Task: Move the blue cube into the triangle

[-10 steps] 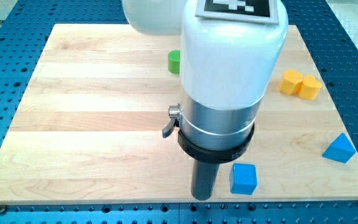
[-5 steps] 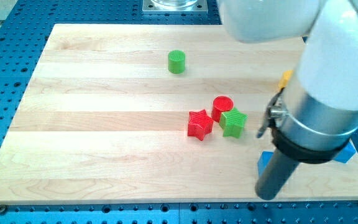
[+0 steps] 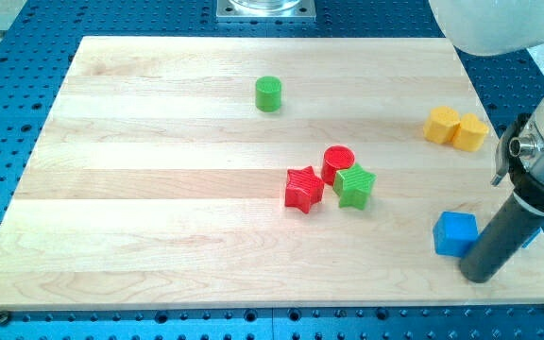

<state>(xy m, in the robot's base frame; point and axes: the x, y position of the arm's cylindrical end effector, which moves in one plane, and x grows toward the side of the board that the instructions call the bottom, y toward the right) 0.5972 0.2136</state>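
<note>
The blue cube sits near the board's bottom right. My tip is just below and to the right of it, touching or almost touching its right side. The rod and arm cover most of the blue triangle; only a sliver of it shows at the rod's right edge. The cube lies just left of that spot, with the rod between them.
A red star, a red cylinder and a green star cluster mid-board. A green cylinder stands near the top. Two yellow blocks lie at the right. The board's right edge is close.
My arm has swept from the board's middle to the right edge. The blue cube has been pushed right, from beside the rod at bottom centre to near the triangle.
</note>
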